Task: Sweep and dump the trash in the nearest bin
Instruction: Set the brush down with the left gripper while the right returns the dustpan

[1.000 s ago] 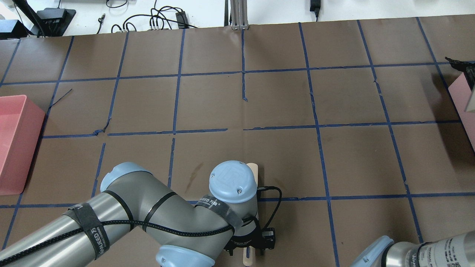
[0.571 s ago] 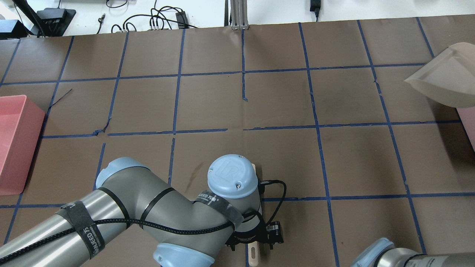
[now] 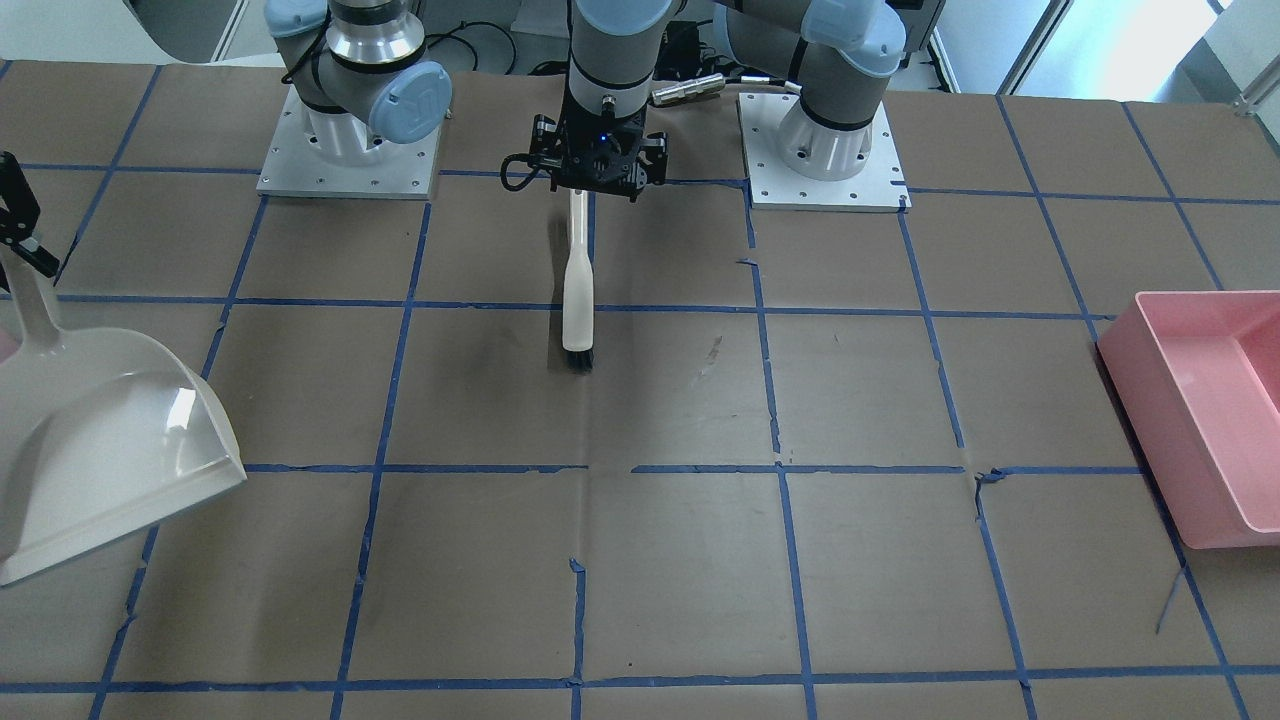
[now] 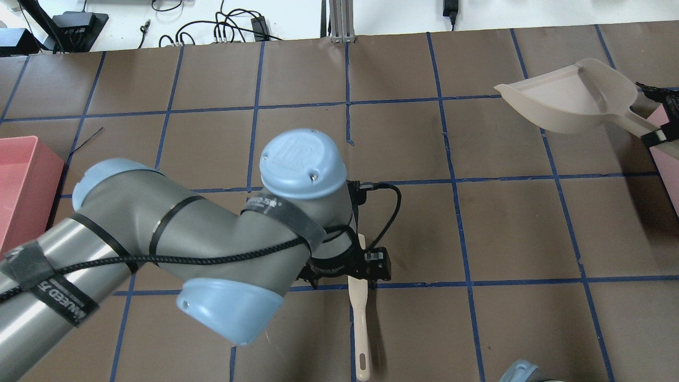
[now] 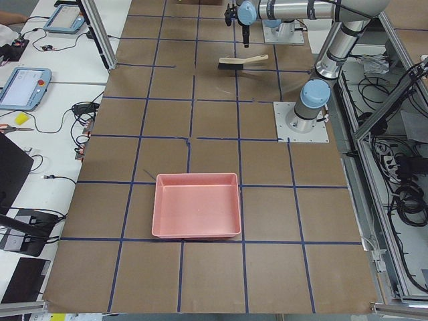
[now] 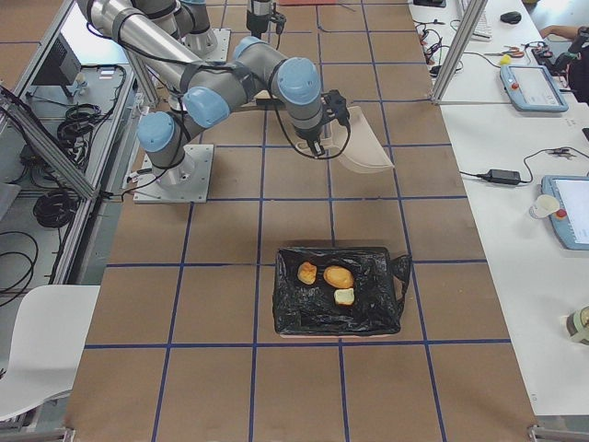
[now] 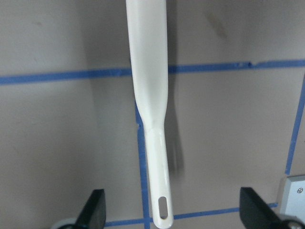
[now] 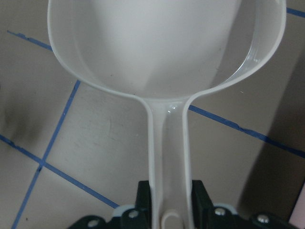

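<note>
The trash (image 6: 338, 276), three small food scraps in tan, golden and orange, lies in the pink plastic bin (image 4: 669, 170) on a black bag (image 6: 368, 318). The pieces look light, soft and crumbly, so tools suit them better than pinching. The right pincer (image 8: 169, 202) is closed on the handle of the beige plastic dustpan (image 8: 167, 43). The left pincer (image 3: 598, 182) stands wide open over the slim handle of the white brush (image 3: 578, 300), the place to grip.

Place: robotics lab.
Table (image 3: 660, 560): brown paper gridded with blue tape (image 3: 780, 470).
Robot mounts: metal base plates (image 3: 880, 190) bolted to the tabletop.
Side benches: white, with teach pendants (image 5: 23, 87) and loose cables (image 4: 223, 34).
Frame: aluminium posts (image 4: 339, 21).
</note>
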Robot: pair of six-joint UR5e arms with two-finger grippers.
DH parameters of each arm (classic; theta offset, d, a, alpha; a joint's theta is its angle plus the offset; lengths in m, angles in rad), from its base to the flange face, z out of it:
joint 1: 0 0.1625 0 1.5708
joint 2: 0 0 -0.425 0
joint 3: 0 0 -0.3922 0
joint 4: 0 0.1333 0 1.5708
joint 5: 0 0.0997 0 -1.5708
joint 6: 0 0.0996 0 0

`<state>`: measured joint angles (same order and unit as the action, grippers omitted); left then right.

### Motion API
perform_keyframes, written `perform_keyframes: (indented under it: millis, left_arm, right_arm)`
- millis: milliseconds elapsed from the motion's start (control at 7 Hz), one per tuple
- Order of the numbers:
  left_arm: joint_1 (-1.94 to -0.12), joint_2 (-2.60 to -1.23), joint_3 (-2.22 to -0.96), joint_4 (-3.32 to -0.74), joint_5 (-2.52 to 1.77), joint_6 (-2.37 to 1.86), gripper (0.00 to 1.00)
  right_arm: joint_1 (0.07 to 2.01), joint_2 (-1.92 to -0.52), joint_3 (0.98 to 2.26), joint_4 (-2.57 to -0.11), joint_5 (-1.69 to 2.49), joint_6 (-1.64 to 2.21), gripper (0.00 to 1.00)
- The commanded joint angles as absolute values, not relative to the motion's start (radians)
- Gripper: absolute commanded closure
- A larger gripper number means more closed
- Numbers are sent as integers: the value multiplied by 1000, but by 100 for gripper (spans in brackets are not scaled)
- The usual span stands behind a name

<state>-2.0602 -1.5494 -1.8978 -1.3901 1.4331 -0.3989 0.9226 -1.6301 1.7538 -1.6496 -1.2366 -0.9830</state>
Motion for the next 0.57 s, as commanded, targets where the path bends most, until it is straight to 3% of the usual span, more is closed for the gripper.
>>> perform_keyframes:
  millis: [0,429]
  left_arm:
    - [-1894,-1534,-1800,-1515,1567,-176,0]
    - [-1587,-1508,-1705,-1523,1638,-54,0]
  right_arm:
    - [1137,-1621,1758,-1762,-1252,-652,100]
    - [1348,-1606,1758,-1807,-1299,-309,100]
